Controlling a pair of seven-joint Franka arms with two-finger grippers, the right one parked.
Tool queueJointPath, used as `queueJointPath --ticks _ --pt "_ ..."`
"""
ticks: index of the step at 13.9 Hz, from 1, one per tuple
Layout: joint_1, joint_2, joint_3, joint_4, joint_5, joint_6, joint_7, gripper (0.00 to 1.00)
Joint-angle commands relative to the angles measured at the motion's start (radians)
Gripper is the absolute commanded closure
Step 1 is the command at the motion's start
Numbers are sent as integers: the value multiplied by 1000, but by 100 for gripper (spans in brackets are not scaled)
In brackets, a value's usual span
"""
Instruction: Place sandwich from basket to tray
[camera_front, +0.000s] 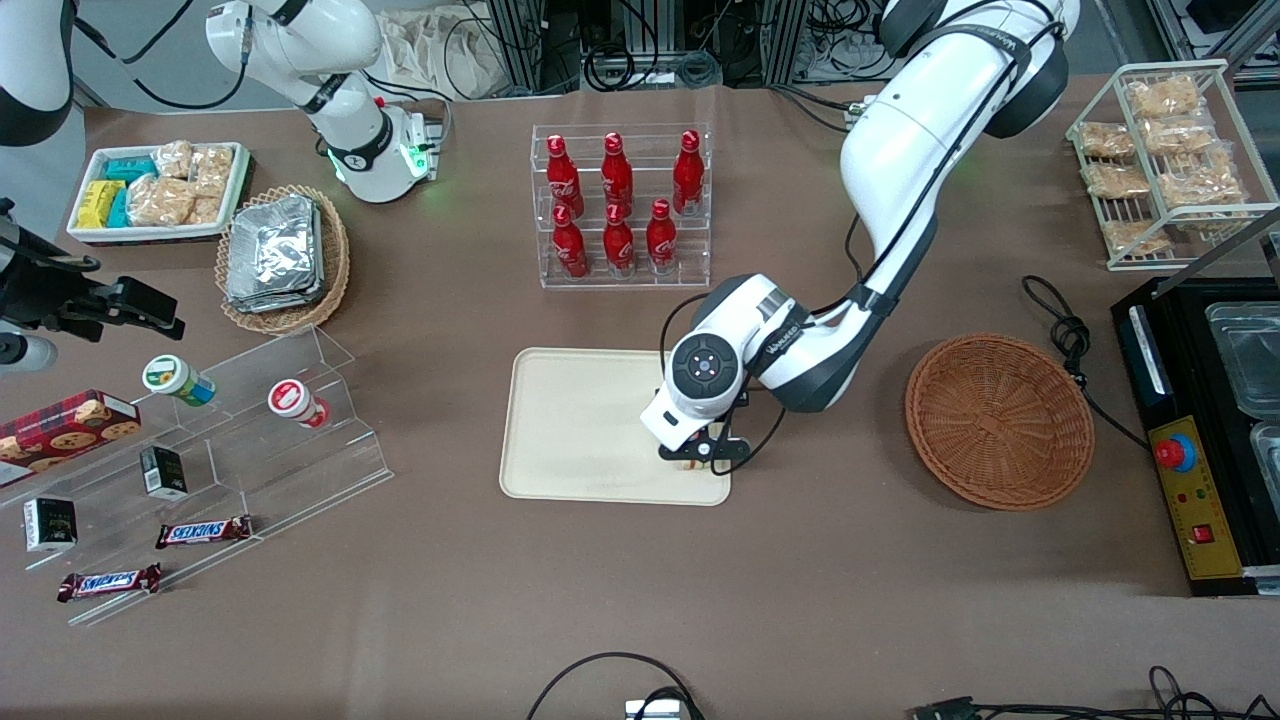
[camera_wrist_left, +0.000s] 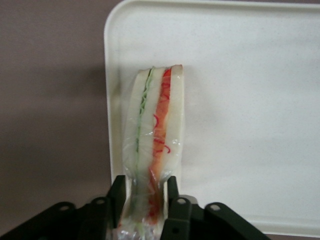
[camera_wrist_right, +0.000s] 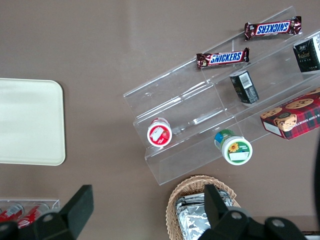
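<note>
**Q:** Gripper (camera_wrist_left: 145, 200) position and state?

**A:** Clenched on the sandwich (camera_wrist_left: 154, 145), which stands on edge, its lower end between the black fingers (camera_wrist_left: 171, 192). It hangs low over the tray (camera_front: 580, 420), near the corner closest to the front camera on the working arm's side. In the front view the arm's wrist hides nearly all of the sandwich.

**Q:** What could go wrong from here?

**A:** Judged from the wrist view, the wedge sits just inside the tray's rim. Released while upright, it may tip outward and come to rest across the rim or on the tabletop. The clear wrap may also cling to a finger and drag the wedge as the jaws part.

**Q:** And the surroundings?

**A:** The basket (camera_front: 1000, 420) lies bare on the brown tabletop (camera_front: 800, 580), toward the working arm's end, well apart from the tray. A clear rack of red bottles (camera_front: 620, 205) stands farther from the front camera than the tray. Stepped acrylic shelves (camera_front: 250, 440) with small goods lie toward the parked arm's end.
</note>
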Motion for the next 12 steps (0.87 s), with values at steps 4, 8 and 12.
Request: queueJointPath --ticks 4,8,12 --pt "103 -168 -1 -15 0 -222 8 0" --pt "215 -306 -4 -120 -1 -262 39 0" --pt "345 -461 -4 -301 -5 -172 193 0"
